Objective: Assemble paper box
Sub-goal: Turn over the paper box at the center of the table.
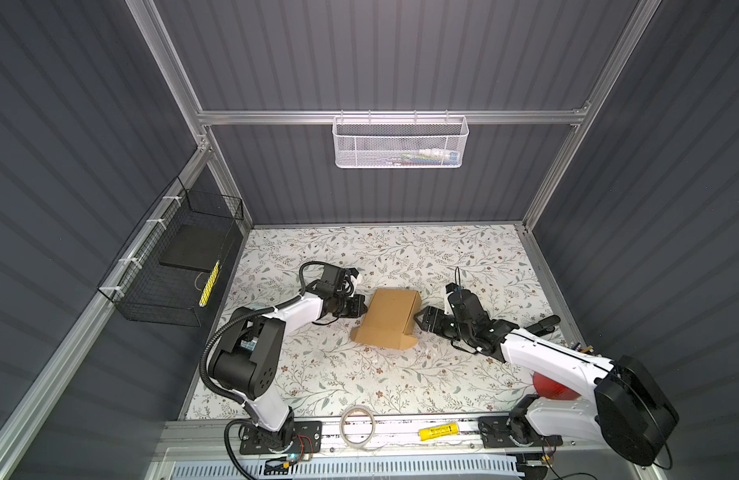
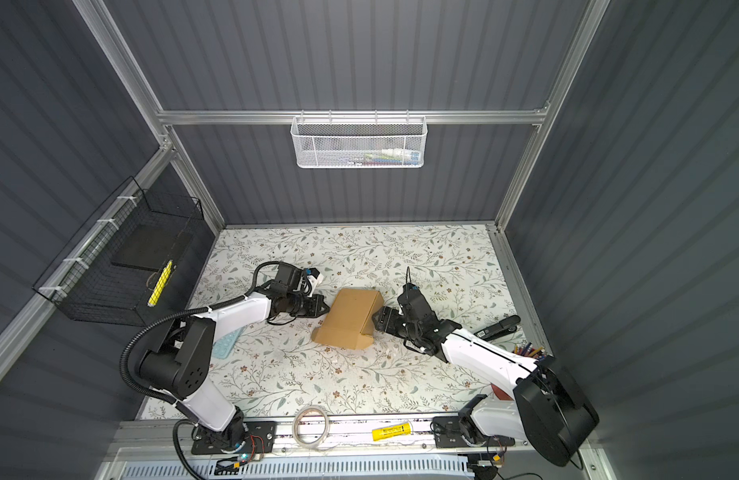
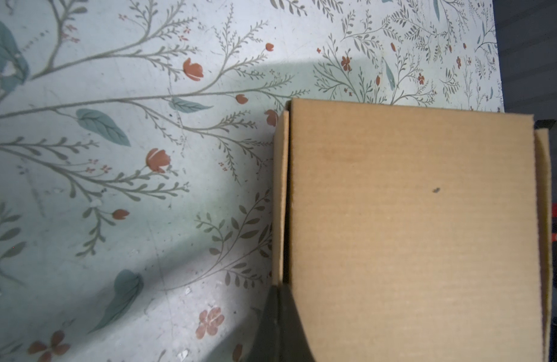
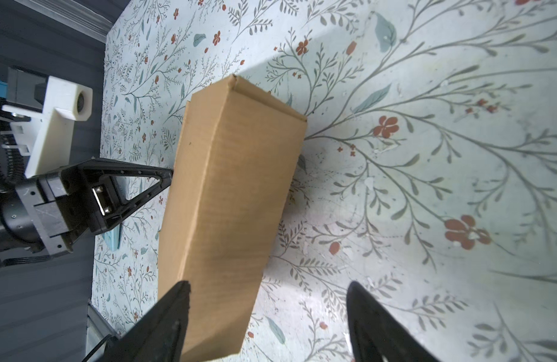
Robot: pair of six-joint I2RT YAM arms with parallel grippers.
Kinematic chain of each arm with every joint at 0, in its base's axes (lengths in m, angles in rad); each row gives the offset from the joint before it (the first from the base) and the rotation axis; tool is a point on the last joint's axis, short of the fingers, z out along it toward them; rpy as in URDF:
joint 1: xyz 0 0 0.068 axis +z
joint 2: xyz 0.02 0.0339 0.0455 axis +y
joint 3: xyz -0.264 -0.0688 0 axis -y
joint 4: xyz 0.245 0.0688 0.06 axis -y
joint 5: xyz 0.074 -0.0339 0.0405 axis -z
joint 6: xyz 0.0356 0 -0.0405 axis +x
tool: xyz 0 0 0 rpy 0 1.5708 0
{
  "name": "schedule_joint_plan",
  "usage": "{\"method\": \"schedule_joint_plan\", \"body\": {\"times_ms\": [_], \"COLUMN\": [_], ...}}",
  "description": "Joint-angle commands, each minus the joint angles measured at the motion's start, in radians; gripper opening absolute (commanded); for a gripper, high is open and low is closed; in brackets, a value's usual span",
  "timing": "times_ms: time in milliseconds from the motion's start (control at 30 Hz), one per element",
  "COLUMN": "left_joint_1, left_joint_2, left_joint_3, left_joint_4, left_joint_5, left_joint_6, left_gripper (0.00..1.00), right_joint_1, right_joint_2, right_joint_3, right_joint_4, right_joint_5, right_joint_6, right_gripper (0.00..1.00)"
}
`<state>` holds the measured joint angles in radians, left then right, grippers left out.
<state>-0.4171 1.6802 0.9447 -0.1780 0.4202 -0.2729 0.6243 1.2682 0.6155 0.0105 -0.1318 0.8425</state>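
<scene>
Inspection finding: no text, label, brand or number is legible. Dark print on the yellow tube (image 1: 439,432) is too small to read.

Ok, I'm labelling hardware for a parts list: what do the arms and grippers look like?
The left arm and right arm have white shells between bulky black joints. A ribbed black hose loops along the left arm; thin black cables cross the right wrist. The left gripper and right gripper carry black, triangular, open-frame jaws.
</scene>
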Motion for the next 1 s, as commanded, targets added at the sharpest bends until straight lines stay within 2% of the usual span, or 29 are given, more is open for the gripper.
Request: {"method": "schedule_joint_plan", "body": {"times_ms": [0,367,767,967], "left_joint_1": [0.004,0.003,0.003,0.003], "left_joint_2": [0.004,-0.005,-0.013,-0.008], "left_joint_3": [-0.007,-0.018,-0.014,-0.014], "left_joint_4": [-0.023,-0.012,0.004,0.019], "left_joint_5": [0.006,0.008,0.025,0.031], "left_joint_6": [-0.003,-0.009,-0.029,-0.040], "left_gripper": [0.04,0.04,0.04,0.04], "right_joint_1": [-0.003,-0.001,0.010,0.029], "right_joint_2": [0.020,0.162,0.264,0.322], "right_joint_3": [0.024,0.038,0.088,0.123], "right_joint_4": [0.062,0.263,0.354,0.386], "right_joint_5": [-0.021,-0.103,-0.147,-0.164], "right_joint_6": [0.021,0.103,0.137,0.158], "right_gripper": [0.79,0.80,0.73,0.73]}}
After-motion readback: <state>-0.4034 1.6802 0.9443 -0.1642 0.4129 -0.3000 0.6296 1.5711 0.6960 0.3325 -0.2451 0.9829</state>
